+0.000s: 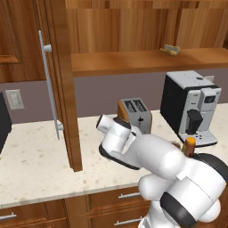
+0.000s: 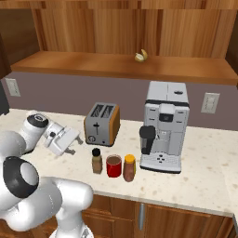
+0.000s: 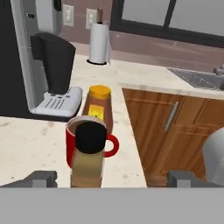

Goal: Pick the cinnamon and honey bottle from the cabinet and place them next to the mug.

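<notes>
Tan cinnamon (image 3: 88, 162) between spread fingers (image 3: 41, 178), untouched.

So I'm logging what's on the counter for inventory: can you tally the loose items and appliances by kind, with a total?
Bottles: 2, the cinnamon and the honey bottle
Mugs: 1, the mug
Toasters: 1, the toaster
Coffee machines: 1, the coffee machine
Paper towel rolls: 1, the paper towel roll
Total: 6
</notes>
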Available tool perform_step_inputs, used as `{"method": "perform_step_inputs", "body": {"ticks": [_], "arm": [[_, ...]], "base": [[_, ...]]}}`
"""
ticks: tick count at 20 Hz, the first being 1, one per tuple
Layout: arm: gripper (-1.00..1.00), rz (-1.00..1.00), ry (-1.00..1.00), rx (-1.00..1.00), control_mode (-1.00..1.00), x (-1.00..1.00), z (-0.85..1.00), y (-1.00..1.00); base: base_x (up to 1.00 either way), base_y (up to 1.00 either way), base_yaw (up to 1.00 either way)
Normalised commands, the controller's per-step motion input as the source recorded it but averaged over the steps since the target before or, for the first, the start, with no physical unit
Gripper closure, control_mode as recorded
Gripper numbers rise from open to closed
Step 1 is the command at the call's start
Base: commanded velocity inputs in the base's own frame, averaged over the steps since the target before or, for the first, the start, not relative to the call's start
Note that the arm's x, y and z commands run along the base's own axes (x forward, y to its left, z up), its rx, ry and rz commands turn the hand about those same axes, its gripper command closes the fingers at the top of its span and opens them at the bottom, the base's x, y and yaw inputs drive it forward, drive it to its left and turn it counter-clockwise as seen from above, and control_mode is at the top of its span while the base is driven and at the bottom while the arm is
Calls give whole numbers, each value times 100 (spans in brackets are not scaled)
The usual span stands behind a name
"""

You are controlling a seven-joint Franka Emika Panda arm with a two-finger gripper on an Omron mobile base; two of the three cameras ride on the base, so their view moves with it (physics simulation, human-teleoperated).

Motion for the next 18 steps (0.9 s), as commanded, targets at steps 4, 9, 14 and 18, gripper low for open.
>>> {"method": "perform_step_inputs", "body": {"ticks": [4,9,14,18], "arm": [[-100,23,0,0,-100,-31,76,-30],[-100,37,1,0,-100,-20,49,-49],[-100,48,0,0,-100,-18,23,-70],[-100,47,2,4,-100,-53,47,-42]], "base": [[0,0,0],[0,0,0],[0,0,0],[0,0,0]]}}
